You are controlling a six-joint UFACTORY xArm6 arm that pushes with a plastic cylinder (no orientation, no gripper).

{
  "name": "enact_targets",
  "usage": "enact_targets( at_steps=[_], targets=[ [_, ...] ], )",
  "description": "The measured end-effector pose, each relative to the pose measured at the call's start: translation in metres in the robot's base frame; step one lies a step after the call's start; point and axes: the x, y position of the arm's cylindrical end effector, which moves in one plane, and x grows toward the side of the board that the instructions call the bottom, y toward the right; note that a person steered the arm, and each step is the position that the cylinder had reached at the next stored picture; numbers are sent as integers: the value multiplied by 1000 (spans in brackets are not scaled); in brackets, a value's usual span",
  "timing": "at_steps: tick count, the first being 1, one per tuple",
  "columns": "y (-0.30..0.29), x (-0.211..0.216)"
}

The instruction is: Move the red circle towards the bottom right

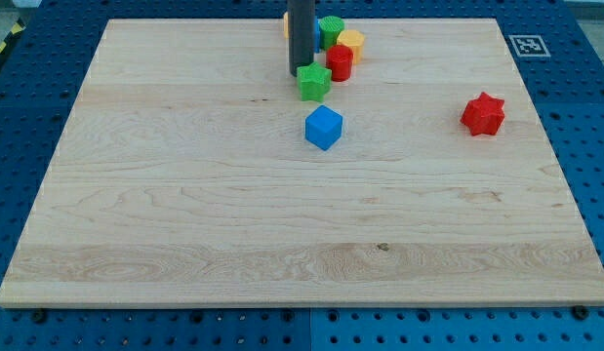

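Note:
The red circle block [341, 61] stands near the view's top centre, in a tight cluster. A green star block [314, 82] touches its lower left. A yellow block [351, 42] sits just above it and a green block [330, 29] lies further up left. My tip [300, 74] is the lower end of the dark rod and rests at the green star's upper left edge, left of the red circle. A sliver of an orange block [286, 23] shows behind the rod.
A blue cube [323, 128] lies below the cluster near the board's centre. A red star block [483, 114] lies at the view's right. A marker tag [527, 45] is at the board's top right corner.

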Motion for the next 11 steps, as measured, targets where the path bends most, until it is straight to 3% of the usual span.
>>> enact_targets(
  at_steps=[3, 5, 8, 10, 11],
  targets=[
    [-3, -24],
    [45, -24],
    [78, 32],
    [88, 20],
    [121, 20]
  ],
)
